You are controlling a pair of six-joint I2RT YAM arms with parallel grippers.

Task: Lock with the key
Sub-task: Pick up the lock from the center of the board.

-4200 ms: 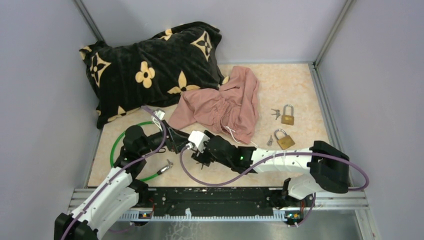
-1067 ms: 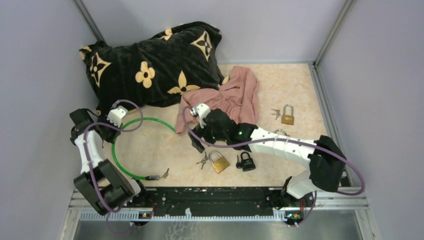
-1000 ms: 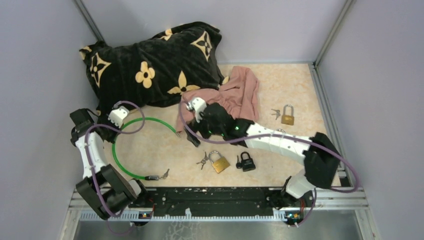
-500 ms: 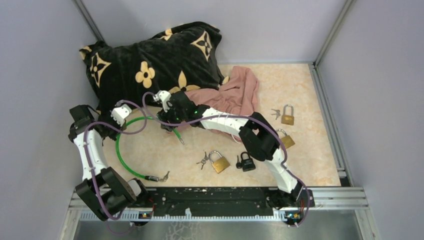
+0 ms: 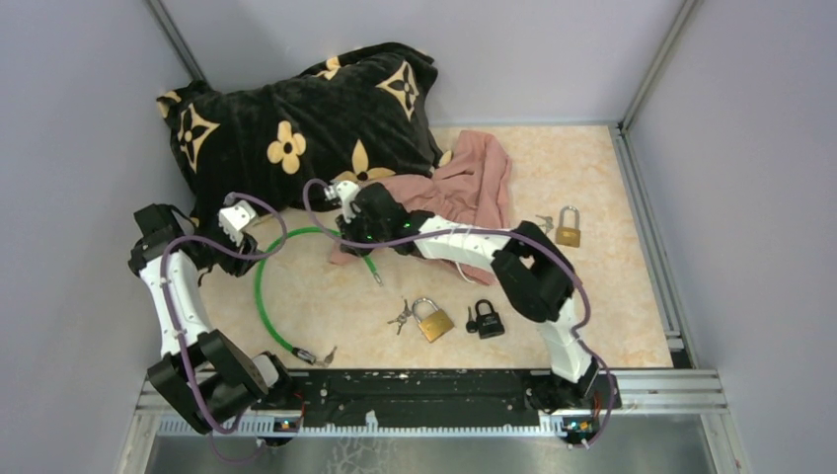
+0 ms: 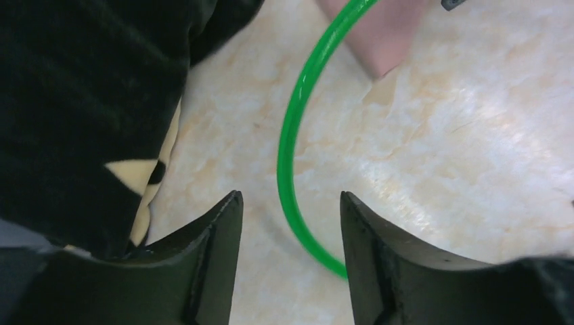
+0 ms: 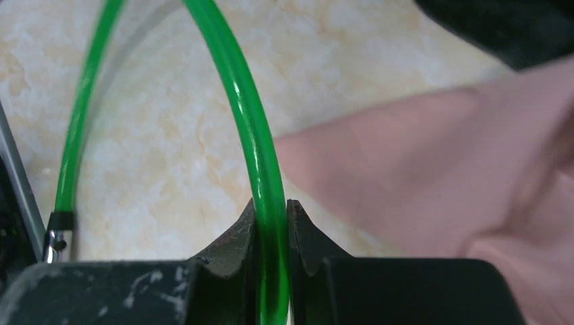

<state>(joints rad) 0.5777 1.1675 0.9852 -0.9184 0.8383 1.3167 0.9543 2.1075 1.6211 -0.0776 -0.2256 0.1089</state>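
Note:
A green cable lock (image 5: 261,288) loops over the floor. Its lock head (image 5: 302,353), with a key (image 5: 327,352) at it, lies near the front edge, and its free end (image 5: 375,279) points toward the middle. My right gripper (image 5: 345,234) is shut on the cable's far arc; in the right wrist view the cable (image 7: 237,101) runs straight between the closed jaws (image 7: 271,211). My left gripper (image 5: 255,229) is open by the pillow. In the left wrist view the cable (image 6: 288,156) passes between its spread fingers (image 6: 290,200) untouched and goes under the right one.
A black flowered pillow (image 5: 296,118) fills the back left, and a pink cloth (image 5: 459,193) lies beside it under the right arm. A brass padlock (image 5: 434,322) with keys (image 5: 400,318) and a black padlock (image 5: 486,319) sit front centre. Another brass padlock (image 5: 568,229) is at back right.
The left gripper has opened and let go of the cable. The right gripper has closed on the cable's far arc and drawn the loop to the right.

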